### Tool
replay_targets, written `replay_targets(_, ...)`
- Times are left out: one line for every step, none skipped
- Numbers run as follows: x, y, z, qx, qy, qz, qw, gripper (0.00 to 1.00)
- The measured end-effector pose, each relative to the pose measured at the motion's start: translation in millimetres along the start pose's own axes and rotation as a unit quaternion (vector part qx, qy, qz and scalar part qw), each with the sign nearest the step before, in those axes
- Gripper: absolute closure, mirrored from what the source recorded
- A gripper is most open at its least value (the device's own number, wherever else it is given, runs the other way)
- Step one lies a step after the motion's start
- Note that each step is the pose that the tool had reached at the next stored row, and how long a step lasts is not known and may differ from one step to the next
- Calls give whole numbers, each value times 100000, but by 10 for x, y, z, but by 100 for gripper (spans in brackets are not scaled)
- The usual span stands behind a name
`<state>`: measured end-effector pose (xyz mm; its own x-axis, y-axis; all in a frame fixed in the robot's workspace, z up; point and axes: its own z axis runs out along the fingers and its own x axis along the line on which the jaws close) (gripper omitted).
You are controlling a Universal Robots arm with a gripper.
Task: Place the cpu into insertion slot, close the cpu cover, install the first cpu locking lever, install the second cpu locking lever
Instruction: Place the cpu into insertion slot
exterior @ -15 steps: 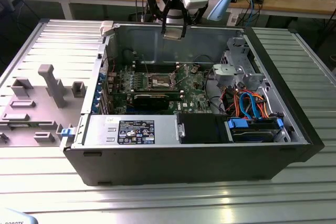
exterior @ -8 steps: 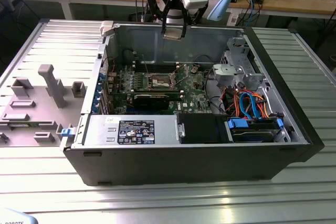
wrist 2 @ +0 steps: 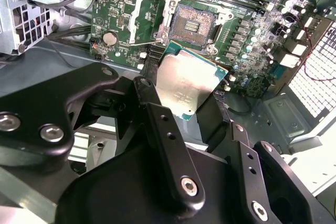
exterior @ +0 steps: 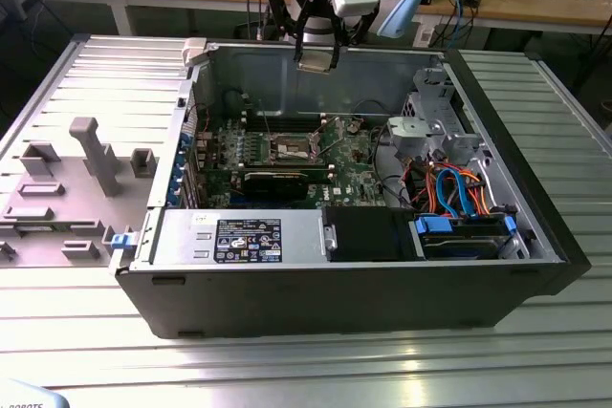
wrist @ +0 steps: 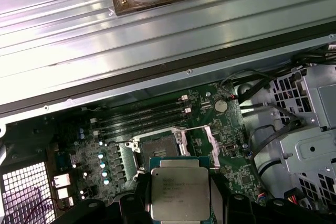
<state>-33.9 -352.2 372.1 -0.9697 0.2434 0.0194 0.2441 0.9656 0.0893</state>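
My gripper [exterior: 316, 54] hangs above the rear wall of the open computer case, shut on the cpu [exterior: 316, 61], a flat silver square with a green rim. In both wrist views the cpu [wrist 2: 186, 85] [wrist: 178, 192] sits between the black fingers [wrist 2: 157, 119], clear of the motherboard. The insertion slot [exterior: 294, 148] [wrist 2: 195, 22] [wrist: 157, 148] lies bare and dark on the green board, below and ahead of the chip. Beside the socket the cpu cover [wrist 2: 148, 18] [wrist: 203, 139] is swung up and open.
A long black expansion card [exterior: 277, 182] lies just in front of the socket. Memory slots [wrist: 142, 116] run along its far side. A metal drive cage [exterior: 435, 121] and orange and blue cables [exterior: 459, 188] fill the exterior view's right. A grey fixture tray [exterior: 76, 169] sits outside the case.
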Motion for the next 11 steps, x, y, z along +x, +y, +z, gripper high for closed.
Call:
replay_targets(0, 0, 0, 0, -4, 46, 100000, 46)
replay_targets(0, 0, 0, -4, -11, 108, 100000, 46)
replay_targets(0, 0, 0, -7, -20, 214, 100000, 46)
replay_targets(0, 0, 0, -8, -27, 274, 100000, 46)
replay_targets(0, 0, 0, -5, -30, 330, 99999, 46)
replay_targets(0, 0, 1, -9, -39, 413, 99999, 46)
replay_targets(0, 0, 1, -11, -46, 502, 99999, 46)
replay_targets(0, 0, 1, -10, -50, 558, 99998, 46)
replay_targets(0, 0, 1, -13, -55, 612, 99998, 46)
replay_targets(0, 0, 2, -21, -73, 774, 99997, 46)
replay_targets(1, -1, 2, -19, -94, 1034, 99995, 46)
